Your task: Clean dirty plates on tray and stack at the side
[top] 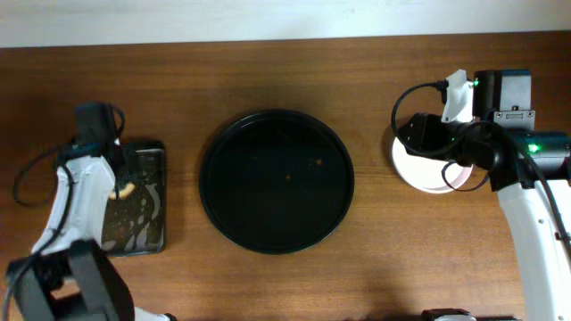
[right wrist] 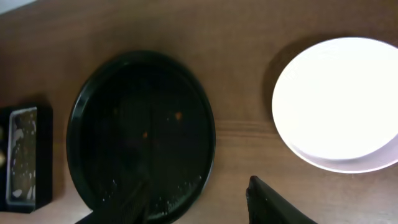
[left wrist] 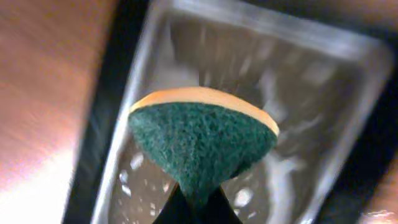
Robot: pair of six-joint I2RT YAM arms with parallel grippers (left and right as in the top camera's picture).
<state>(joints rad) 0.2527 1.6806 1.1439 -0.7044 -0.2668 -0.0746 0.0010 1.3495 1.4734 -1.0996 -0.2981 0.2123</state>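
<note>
The large round black tray [top: 208,178] lies mid-table with no plates on it, only a few orange crumbs; it also shows in the right wrist view [right wrist: 209,127]. White plates [top: 417,172] sit stacked on the table to its right, partly under my right arm, and show bright in the right wrist view [right wrist: 339,102]. My right gripper [right wrist: 196,205] is open and empty, above the table between the tray and the stack. My left gripper [left wrist: 196,208] is shut on a green-and-yellow sponge [left wrist: 202,140] and holds it over the small rectangular tray [top: 147,239].
The rectangular black tray [left wrist: 127,81] at the far left has a wet, shiny bottom; it also shows in the right wrist view [right wrist: 25,155]. Bare wooden table lies around both trays. The table's back edge meets a white wall.
</note>
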